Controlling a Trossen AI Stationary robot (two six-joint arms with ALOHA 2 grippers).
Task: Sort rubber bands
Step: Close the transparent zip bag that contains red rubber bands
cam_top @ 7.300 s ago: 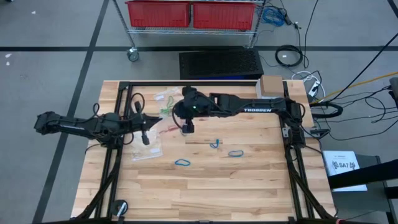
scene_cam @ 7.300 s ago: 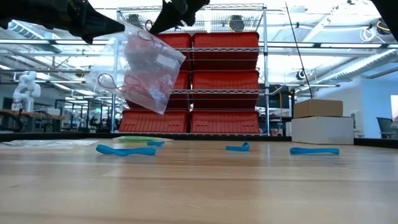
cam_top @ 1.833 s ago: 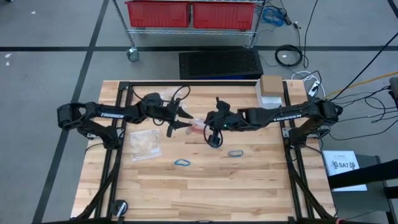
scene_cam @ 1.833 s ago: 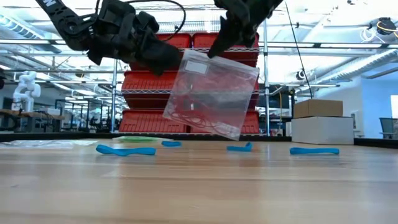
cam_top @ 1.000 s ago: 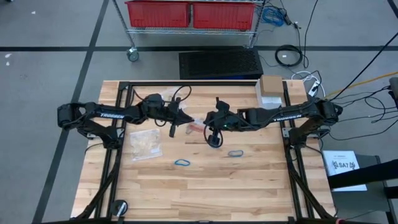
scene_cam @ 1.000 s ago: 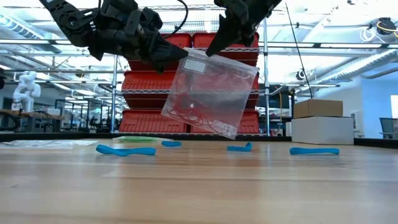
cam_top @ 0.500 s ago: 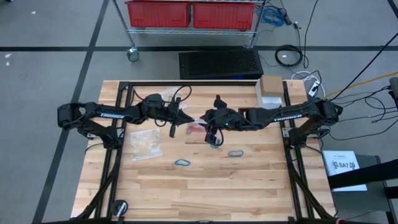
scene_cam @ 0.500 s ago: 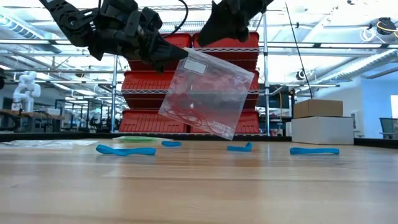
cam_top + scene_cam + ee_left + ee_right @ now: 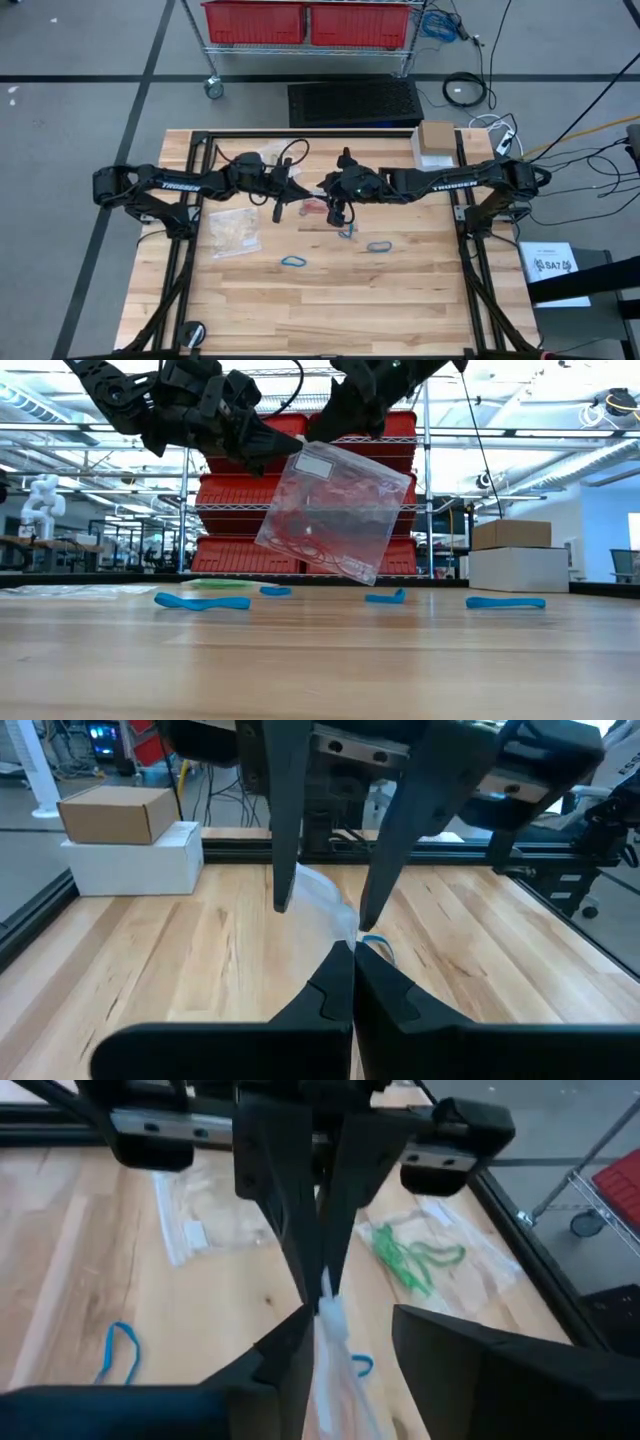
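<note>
A clear plastic bag (image 9: 335,510) with red rubber bands (image 9: 300,535) inside hangs above the table's middle; it also shows in the high view (image 9: 315,207). My left gripper (image 9: 285,452) is shut on the bag's top corner. My right gripper (image 9: 350,1330) is open. Its fingers stand on either side of the bag's top edge (image 9: 328,1315); whether they touch it I cannot tell. Four blue rubber bands (image 9: 292,262), (image 9: 378,246), (image 9: 347,231) lie flat on the table. Green rubber bands (image 9: 410,1255) lie in another clear bag toward the far edge. My left gripper pinches the clear bag's top edge at its left corner (image 9: 298,452) between its two shut fingers. The fingers come about level from the table's left side. The bag hangs below them, tilted, clear of the table.
A second clear bag (image 9: 232,230) lies flat on the table left of the middle. A cardboard box (image 9: 437,138) sits on a white box at the far right corner. Black frame rails (image 9: 200,150) run along the far, left and right sides.
My right gripper has opened at the bag's top edge. The bag's right top corner has sunk a little. The bag still hangs from my left gripper, which has kept still. A blue band on the table has come into view below the right gripper.
</note>
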